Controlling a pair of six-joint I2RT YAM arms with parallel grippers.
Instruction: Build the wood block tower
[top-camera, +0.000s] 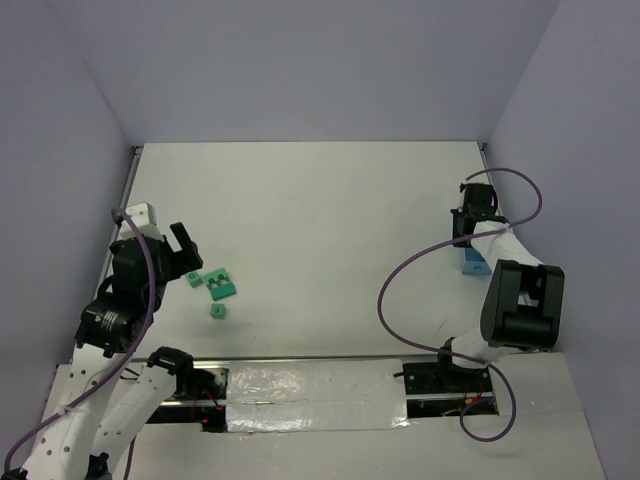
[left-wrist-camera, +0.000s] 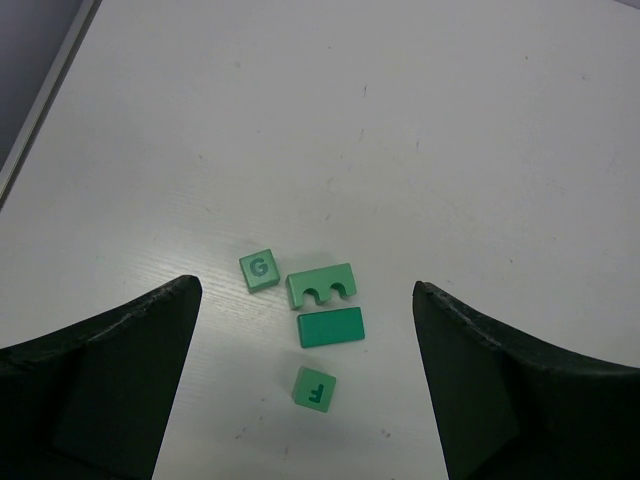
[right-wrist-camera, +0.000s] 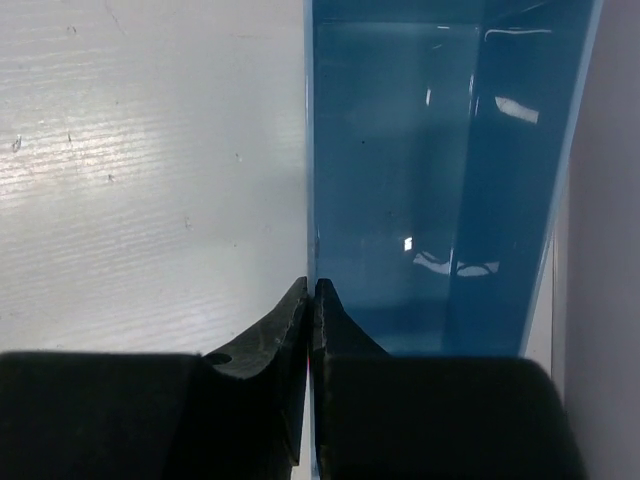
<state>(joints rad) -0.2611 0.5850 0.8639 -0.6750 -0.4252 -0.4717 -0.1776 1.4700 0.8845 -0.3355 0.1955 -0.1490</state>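
**Four green blocks lying flat near the left edge of the bench; tray gripped at the right edge**

Four green wood blocks (top-camera: 213, 289) are shown unstacked on the bench (top-camera: 330, 220), close to its left edge and nearer the near edge than the far one.

Two are cubes and two are longer pieces. The cube marked G (left-wrist-camera: 259, 269) and the cube marked F (left-wrist-camera: 314, 388) are laid with their letters upward.

One arched block (left-wrist-camera: 322, 286), cut with two round notches, is set just beside the G cube. One plain brick (left-wrist-camera: 331, 327) is laid just beside the arched block, on its notched side, with a thin gap between them.

The long axes of these two pieces are parallel. In the left wrist view they run across the span between the fingers (left-wrist-camera: 110, 380). The F cube is set a little apart on the brick's other side, turned slightly askew.

The left end effector (left-wrist-camera: 305, 290) is held above the group, spread wide and holding nothing.

The right end effector (right-wrist-camera: 311, 300) is pinched closed on the thin side wall of one light blue tray (right-wrist-camera: 400, 180), which is placed near the right edge of the bench.
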